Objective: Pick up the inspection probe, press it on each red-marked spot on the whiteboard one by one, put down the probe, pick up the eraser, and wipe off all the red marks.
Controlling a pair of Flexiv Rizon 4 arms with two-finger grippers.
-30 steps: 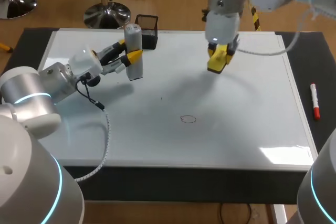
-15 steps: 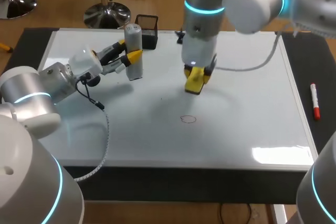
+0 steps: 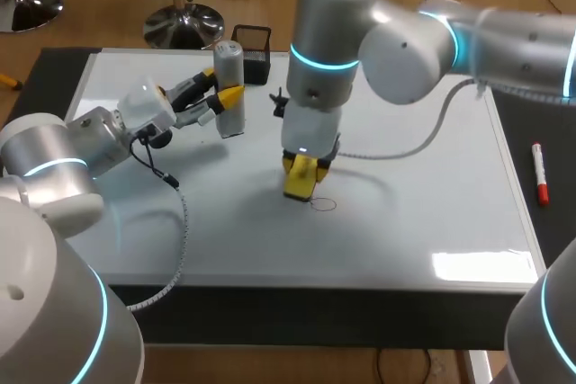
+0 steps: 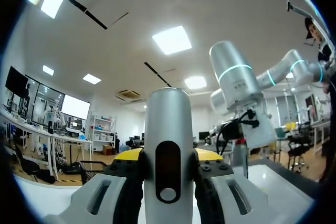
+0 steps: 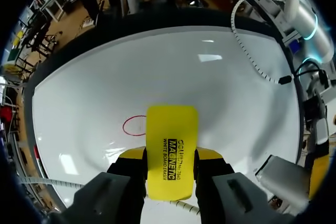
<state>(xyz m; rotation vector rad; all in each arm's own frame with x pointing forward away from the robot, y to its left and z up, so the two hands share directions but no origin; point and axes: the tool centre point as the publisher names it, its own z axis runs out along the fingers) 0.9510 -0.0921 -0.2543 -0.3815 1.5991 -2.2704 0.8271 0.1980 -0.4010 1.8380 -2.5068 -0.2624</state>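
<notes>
Right tool [image 3: 301, 179] swung leftward, gripping flat yellow eraser [image 5: 171, 150].

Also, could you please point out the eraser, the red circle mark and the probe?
eraser [image 5: 171, 145]: right wrist view, middle of its yellow face.
red circle mark [image 5: 124, 126]: right wrist view, on the drawn line, the side away from the eraser.
probe [image 4: 168, 114]: left wrist view, grey body near the rounded end.

The silver probe [image 3: 229, 87] stands upright over the whiteboard's [image 3: 432, 186] far left, the yellow eraser [image 5: 171, 145] just beside the red ring [image 5: 134, 125].
</notes>
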